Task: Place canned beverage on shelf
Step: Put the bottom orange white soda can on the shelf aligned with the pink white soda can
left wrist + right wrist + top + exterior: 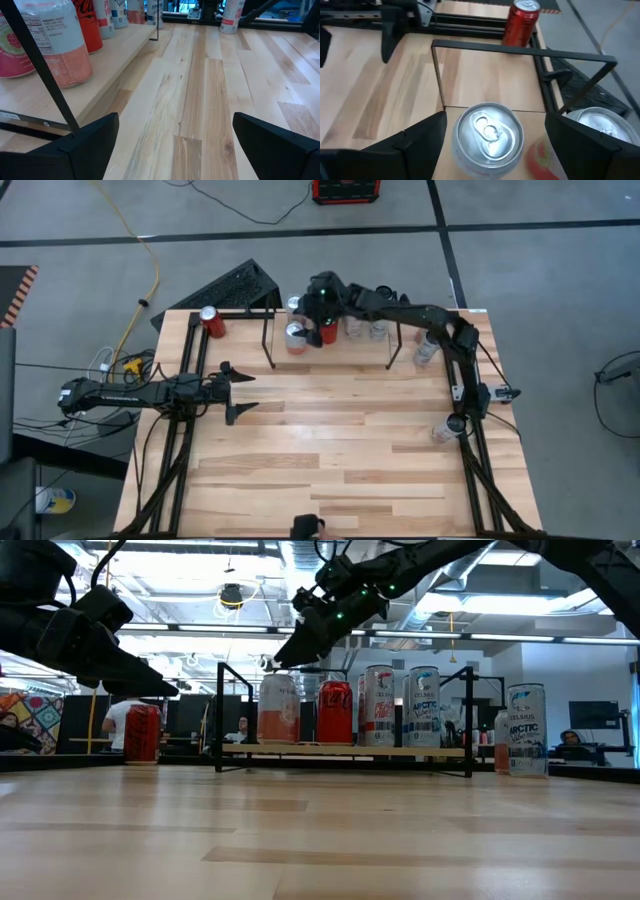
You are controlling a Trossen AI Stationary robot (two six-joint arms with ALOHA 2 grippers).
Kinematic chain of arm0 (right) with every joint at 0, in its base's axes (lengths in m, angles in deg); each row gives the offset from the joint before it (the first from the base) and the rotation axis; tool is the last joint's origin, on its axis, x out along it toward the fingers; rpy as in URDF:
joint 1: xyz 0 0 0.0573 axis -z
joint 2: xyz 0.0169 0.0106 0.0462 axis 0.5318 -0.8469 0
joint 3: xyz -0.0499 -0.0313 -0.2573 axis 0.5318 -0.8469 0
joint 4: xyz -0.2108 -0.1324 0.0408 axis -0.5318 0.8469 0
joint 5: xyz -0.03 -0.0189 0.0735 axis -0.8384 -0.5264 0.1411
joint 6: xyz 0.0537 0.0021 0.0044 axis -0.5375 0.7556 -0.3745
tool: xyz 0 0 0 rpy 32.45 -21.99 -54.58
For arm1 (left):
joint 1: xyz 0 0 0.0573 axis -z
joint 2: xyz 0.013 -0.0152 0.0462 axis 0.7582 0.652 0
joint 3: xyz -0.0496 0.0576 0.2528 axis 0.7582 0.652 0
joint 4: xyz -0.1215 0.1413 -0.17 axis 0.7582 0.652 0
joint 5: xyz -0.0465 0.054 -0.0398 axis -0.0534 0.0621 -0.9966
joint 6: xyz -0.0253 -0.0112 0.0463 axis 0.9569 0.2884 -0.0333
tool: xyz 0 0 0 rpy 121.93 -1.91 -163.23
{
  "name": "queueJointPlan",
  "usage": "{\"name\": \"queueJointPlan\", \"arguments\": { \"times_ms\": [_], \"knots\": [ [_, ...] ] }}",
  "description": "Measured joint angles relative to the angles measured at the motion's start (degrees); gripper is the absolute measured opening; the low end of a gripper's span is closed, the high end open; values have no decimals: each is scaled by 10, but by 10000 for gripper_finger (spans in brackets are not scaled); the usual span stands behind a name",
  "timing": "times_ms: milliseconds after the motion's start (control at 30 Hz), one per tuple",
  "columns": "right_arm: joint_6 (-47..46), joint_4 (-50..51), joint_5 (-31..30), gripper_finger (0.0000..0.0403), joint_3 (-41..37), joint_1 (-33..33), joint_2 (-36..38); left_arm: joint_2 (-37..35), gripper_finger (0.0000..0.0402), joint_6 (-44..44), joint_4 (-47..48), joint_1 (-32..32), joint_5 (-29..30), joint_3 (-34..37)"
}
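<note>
Silver-topped can [487, 134] stands on shelf [330, 350] between right gripper's [492, 140] spread fingers [415, 142].

I'm counting at least five cans [334, 712] on one shelf [345, 750], at least three loose cans [527, 730], and two arms [130, 392].

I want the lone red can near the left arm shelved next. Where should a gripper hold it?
Grip the red can around its round side wall at mid-height, from the open table side. It stands upright, apart from the shelf, so fingers fit either side.
</note>
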Motion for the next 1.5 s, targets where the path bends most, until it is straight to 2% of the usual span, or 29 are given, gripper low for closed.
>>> {"name": "queueJointPlan", "arguments": {
  "times_ms": [167,533,733,867,1000,1367,1500],
  "knots": [
    [25,2,34,363,0,9,-17,0,377,0,0,0,0,0],
    [33,-6,18,362,0,1,-34,0,377,0,0,0,0,0],
    [16,-1,4,331,0,-2,-34,0,377,0,0,0,0,0],
    [-8,0,-26,307,0,-10,-34,0,377,0,0,0,0,0],
    [-49,2,-41,300,1,-19,-33,0,377,0,0,0,0,0],
    [-223,9,-193,298,1,-55,-33,0,377,0,0,0,0,0],
    [-259,13,-243,298,1,-69,-33,0,377,0,0,0,0,0]
  ]
}}
